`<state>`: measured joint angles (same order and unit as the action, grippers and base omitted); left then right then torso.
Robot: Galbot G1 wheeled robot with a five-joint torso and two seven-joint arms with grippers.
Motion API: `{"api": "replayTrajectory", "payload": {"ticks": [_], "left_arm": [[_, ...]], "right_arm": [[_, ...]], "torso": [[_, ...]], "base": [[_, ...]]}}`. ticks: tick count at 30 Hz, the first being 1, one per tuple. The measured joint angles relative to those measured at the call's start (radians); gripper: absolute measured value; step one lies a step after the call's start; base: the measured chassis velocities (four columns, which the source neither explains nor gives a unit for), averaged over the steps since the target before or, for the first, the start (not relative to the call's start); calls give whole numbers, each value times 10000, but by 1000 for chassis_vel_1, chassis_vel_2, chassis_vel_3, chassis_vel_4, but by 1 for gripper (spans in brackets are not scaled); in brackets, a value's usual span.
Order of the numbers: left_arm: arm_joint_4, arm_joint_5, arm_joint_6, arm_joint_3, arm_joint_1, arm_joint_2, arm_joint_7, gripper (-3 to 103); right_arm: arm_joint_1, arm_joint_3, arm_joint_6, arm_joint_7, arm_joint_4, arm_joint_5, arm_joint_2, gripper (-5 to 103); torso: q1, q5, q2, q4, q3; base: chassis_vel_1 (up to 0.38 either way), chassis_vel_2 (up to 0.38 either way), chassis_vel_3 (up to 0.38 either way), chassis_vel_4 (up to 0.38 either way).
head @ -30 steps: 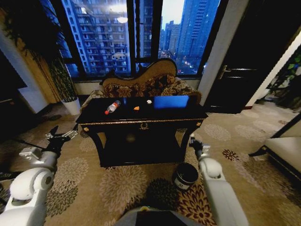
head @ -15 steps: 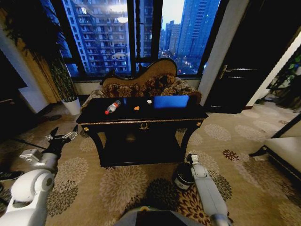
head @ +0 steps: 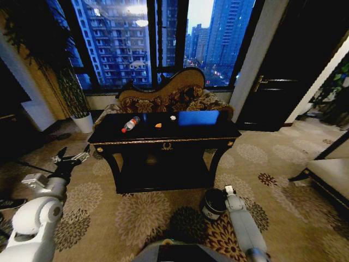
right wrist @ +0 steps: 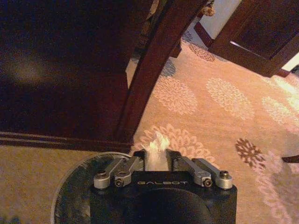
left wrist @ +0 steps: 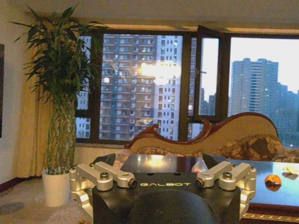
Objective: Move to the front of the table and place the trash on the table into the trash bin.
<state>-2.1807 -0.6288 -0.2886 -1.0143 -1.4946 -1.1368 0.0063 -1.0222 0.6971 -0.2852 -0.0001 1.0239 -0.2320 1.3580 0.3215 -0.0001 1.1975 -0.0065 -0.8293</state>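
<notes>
The right gripper (head: 229, 190) has descended to the trash bin (head: 214, 203) rim, opening to release a white scrap (right wrist: 156, 148). The left gripper (head: 71, 159) hangs open, empty. The bottle (head: 130, 124) and orange scrap (head: 158, 125) remain on the table (head: 163, 143): several deposits pending.

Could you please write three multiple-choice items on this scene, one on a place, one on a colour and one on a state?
1. Where does the trash bin stand?
A. on the carpet by the table's right front leg
B. on the table top
C. on the sofa

2. What colour is the bottle's cap?
A. green
B. red
C. yellow

3. What is the right gripper doing?
A. resting open on the table
B. holding the bottle
C. opening to release a pale scrap above the bin

Answers: 1 A, the bin sits on the floor before the table. 2 B, the cap end shows red. 3 C, the pale scrap sits between its fingers over the bin's rim.
</notes>
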Motion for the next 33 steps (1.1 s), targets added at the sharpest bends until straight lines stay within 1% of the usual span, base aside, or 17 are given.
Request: {"api": "replayTrajectory", "payload": {"ticks": [2, 4, 5, 8, 9, 11, 12, 14, 15, 16, 17, 20, 21, 24, 27, 28, 33], "left_arm": [[-44, 7, 0, 12, 12, -1, 19, 100], [-44, 9, 0, 13, 15, 0, 19, 100], [-44, 9, 0, 13, 18, 2, 20, 100], [-19, 9, 0, 14, 26, 6, 19, 100], [1, 9, 0, 24, 43, 6, 17, 100], [9, 9, 0, 34, 50, 0, 16, 100], [15, 12, -2, 56, 63, -18, 15, 100], [18, 14, -3, 65, 66, -26, 14, 100], [24, 17, -6, 78, 71, -35, 12, 100], [28, 19, -8, 88, 76, -42, 11, 100], [30, 22, -9, 89, 77, -44, 12, 100], [32, 24, -13, 89, 75, -43, 8, 100], [31, 24, -16, 88, 76, -34, 8, 100], [32, 24, -18, 87, 80, -2, 6, 100], [80, 22, -17, 86, 141, 60, 3, 100], [80, 22, -17, 86, 141, 60, 3, 100], [182, -111, 198, 98, 288, 121, 0, 100]], "right_arm": [[42, -32, 0, 0, 60, 163, 49, 36], [41, -47, 0, 0, 75, 171, 50, 36], [37, -58, 17, 0, 89, 190, 55, 47], [35, -64, 66, 0, 101, 249, 59, 47], [35, -64, 114, 0, 130, 307, 58, 57], [33, -64, 171, 0, 185, 393, 55, 57], [-24, -68, 357, 0, 396, 688, 51, 70], [-105, -92, 496, 1, 620, 980, 51, 70], [-200, -114, 625, 1, 917, 1269, 60, 80], [-363, -132, 795, 1, 1480, 1695, 89, 80], [-514, -140, 897, 1, 2039, 2063, 116, 90], [-830, -181, 1083, 2, 3226, 2537, 190, 90], [-968, -261, 1257, 3, 4125, 2687, 198, 99], [-1140, -440, 1291, 3, 5337, 3049, 186, 100], [-1368, -788, 735, 4, 7419, 4260, -44, 100], [-1368, -788, 735, 4, 7419, 4260, -44, 100], [-1419, -1123, -102, 5, 9457, 6297, -289, 100]], "torso": [[0, 1, 0, 1, 0], [0, 0, -1, 1, 0], [0, -1, 0, 0, 0], [0, 0, 0, 0, 0], [0, 0, 0, -1, 0], [0, 1, 0, -1, 0], [0, -1, 0, -1, 0], [0, -1, 0, -1, 0], [0, 2, 0, -1, -1], [1, 2, 0, -3, -1], [0, -1, 0, -1, 0], [0, 4, 0, -4, 0], [-1, -3, 0, -2, 1], [-1, 0, 0, 0, 1], [-1, -4, 0, 1, 1], [-1, -4, 0, 1, 1], [-1, -1, 0, 1, 1]], "base": [[0, 0, 0, 0], [0, 0, 0, 0], [0, 0, 0, 0], [0, 0, 0, 0], [0, 0, 0, 0], [0, 0, 0, 0], [0, 0, 0, 0], [0, 0, 0, 0], [0, 0, 0, 0], [0, 0, 0, 0], [0, 0, 0, 0], [0, 0, 0, 0], [0, 0, 0, 0], [0, 0, 0, 0], [0, 0, 0, 0], [0, 0, 0, 0], [0, 0, 0, 0]]}}
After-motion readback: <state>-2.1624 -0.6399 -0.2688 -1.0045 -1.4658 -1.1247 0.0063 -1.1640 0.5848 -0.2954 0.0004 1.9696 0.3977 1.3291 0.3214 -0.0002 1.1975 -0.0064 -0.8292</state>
